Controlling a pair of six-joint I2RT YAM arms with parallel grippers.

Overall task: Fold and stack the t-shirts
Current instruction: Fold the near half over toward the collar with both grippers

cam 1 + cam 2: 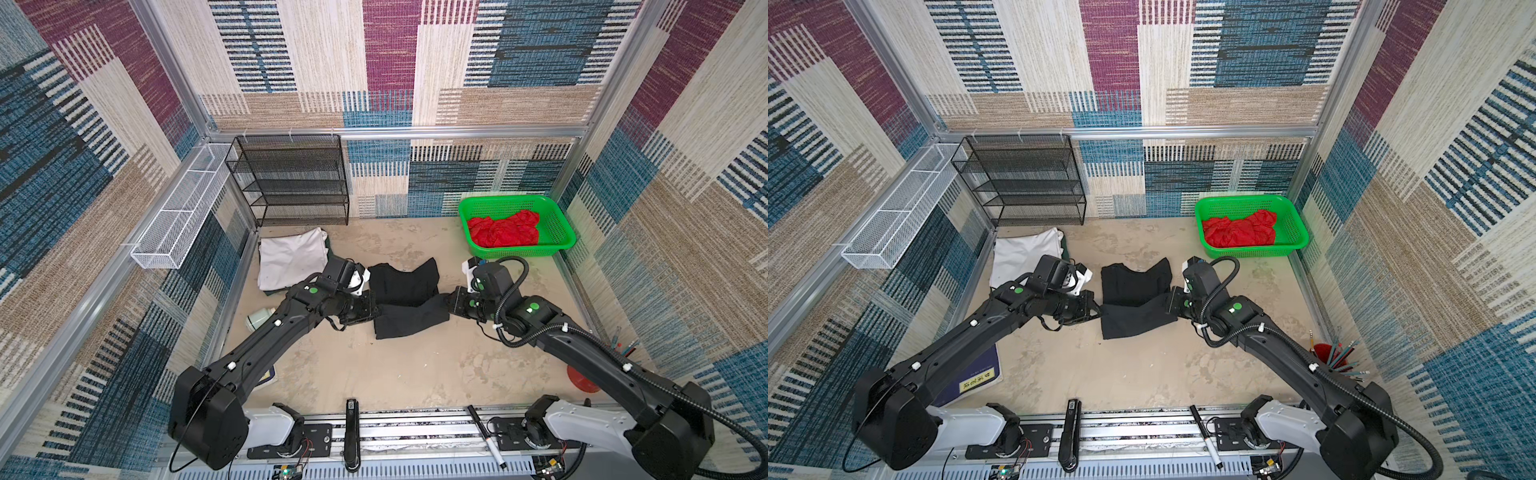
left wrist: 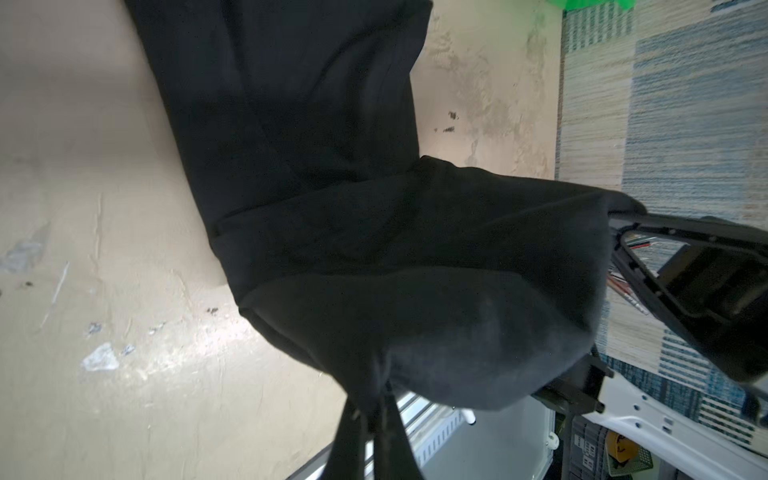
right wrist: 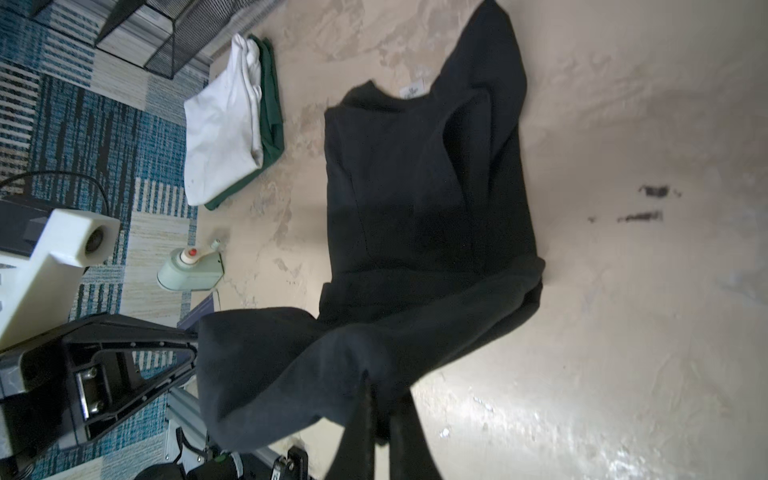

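1. T-shirts: 4 tot. – 1 black, 1 white, 1 dark green, 1 red.
2. Black t-shirt, x1: mid tabletop, btwn the 2 arms. The collar end w/ 1 small grey neck label lies flat, toward the back wall. The near end is raised off the tabletop & sags btwn the 2 grippers.
3. left gripper: closed tight on the black t-shirt at its near left corner. The left wrist view shows the cloth bunched btwn the 2 fingers.
4. right gripper: also closed tight on the black t-shirt, at the near right corner. The right wrist view shows the cloth pinched btwn its 2 fingers.
5. White t-shirt, x1: folded, back-left of the tabletop. It lies on top of the dark green t-shirt, x1, also folded, w/ only an edge strip showing. That makes a stack of 2, beside the black t-shirt but not touching it.
6. Red t-shirt, x1: crumpled, unfolded, inside the green basket, x1, at the back-right corner.
7. Other items:
   - 1 black mesh rack vs. the back wall.
   - 1 white wire tray on the left wall.
   - 1 red cup w/ several pencils at the right edge.
   - 1 marker on the front rail.
   - 1 pale green item near the left wall; can't tell what it is.
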